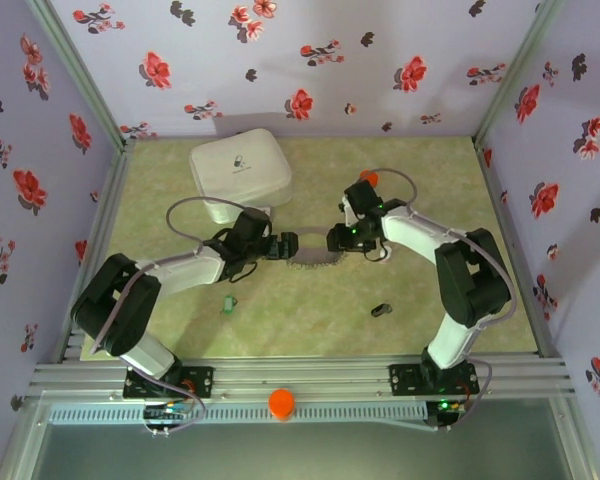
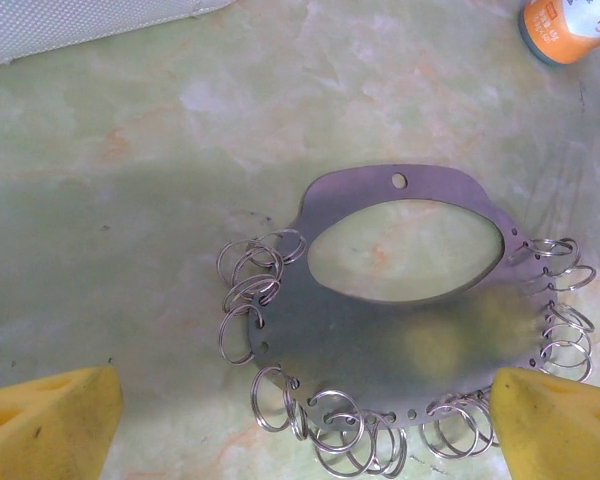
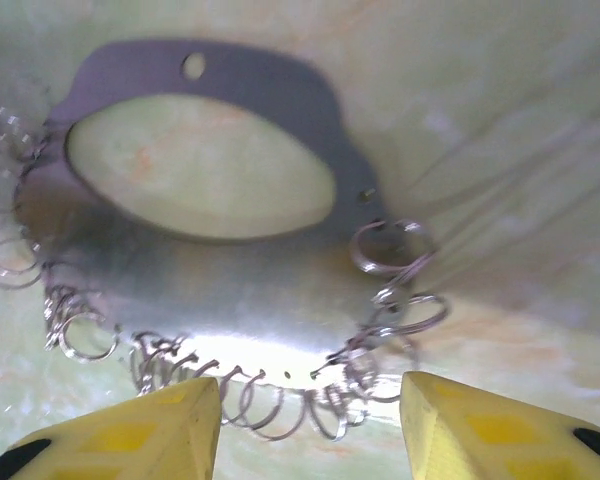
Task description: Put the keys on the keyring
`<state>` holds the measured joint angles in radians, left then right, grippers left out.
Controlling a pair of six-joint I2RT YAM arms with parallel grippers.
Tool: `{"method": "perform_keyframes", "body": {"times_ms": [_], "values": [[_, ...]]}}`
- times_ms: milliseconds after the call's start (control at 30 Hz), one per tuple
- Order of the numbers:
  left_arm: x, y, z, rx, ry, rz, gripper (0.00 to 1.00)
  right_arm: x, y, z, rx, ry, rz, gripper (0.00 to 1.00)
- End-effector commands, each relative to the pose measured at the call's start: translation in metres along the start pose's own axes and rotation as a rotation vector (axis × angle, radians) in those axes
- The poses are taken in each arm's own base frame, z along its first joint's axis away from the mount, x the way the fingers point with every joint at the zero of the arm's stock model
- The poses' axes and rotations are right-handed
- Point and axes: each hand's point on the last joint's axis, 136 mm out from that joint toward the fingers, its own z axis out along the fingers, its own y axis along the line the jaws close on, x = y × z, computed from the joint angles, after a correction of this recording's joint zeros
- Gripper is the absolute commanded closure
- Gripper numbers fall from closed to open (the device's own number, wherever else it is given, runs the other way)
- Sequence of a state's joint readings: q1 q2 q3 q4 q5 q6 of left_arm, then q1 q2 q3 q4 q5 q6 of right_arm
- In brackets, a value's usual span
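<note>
The keyring (image 1: 310,254) is a flat grey metal plate (image 2: 400,330) with an oval hole and several wire split rings along its edge, lying on the mat mid-table. My left gripper (image 1: 280,247) stands open at its left side, its yellow fingers (image 2: 50,420) wide apart over the ringed edge. Facing it from the right, my right gripper (image 1: 332,240) is open too, with its fingers (image 3: 500,425) straddling the plate's (image 3: 230,280) ringed edge. Of the keys, the green-headed one (image 1: 228,303) lies near the left arm and the black-headed one (image 1: 381,310) lies near the right arm. Neither is held.
A white lidded box (image 1: 240,170) sits at the back left, close behind the left arm. An orange-capped pill bottle (image 1: 368,178) stands behind the right gripper, and the left wrist view has it at the top right corner (image 2: 570,25). Floral walls enclose the mat.
</note>
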<state>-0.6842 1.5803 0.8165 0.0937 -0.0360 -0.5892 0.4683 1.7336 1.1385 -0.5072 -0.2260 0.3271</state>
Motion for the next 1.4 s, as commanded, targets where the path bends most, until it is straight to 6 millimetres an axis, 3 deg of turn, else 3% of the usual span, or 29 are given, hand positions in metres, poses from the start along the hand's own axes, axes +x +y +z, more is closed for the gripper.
{"method": "perform_keyframes", "body": {"times_ms": [0, 233, 667, 1367], "values": [[-0.006, -0.004, 0.002, 0.020, -0.005, -0.018, 0.06, -0.018, -0.021, -0.011, 0.149, -0.025, -0.096, 0.50], [-0.005, -0.002, -0.002, 0.022, -0.010, -0.023, 0.06, -0.023, -0.014, 0.001, 0.117, -0.024, -0.002, 0.62], [-0.001, 0.000, -0.003, 0.026, -0.015, -0.040, 0.08, -0.015, -0.021, 0.027, 0.149, -0.026, 0.100, 0.67], [-0.001, 0.001, -0.004, 0.030, -0.028, -0.054, 0.09, -0.004, -0.028, 0.027, 0.175, -0.014, 0.100, 0.91]]}}
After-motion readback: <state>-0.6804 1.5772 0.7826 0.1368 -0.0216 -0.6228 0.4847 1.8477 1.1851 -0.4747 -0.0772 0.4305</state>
